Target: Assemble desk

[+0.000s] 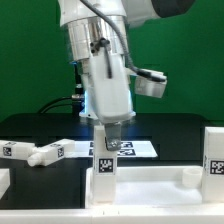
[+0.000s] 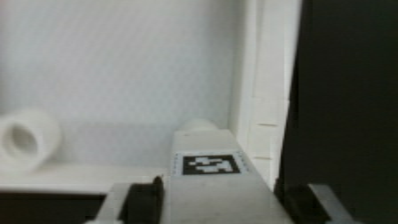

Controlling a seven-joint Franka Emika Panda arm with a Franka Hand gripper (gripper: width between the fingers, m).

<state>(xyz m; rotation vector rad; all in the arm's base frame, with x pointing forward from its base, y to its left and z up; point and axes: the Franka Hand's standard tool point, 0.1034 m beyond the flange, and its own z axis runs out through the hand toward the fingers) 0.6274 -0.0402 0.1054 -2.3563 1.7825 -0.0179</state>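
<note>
- At the exterior view's left, loose legs point(image 1: 35, 152) lie on the black table point(image 1: 60, 128).
- Centre: the gripper point(image 1: 111, 128) is clamped partway closed on the held leg point(image 1: 104, 160), which is upright on the tabletop panel point(image 1: 150, 186).
- Just behind lies the marker board point(image 1: 140, 148).
- Far right, another leg point(image 1: 213, 150) stands upright.

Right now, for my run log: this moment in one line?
tool: astride upright leg, grip unclear | leg: on tabletop | second leg: lying aside
</note>
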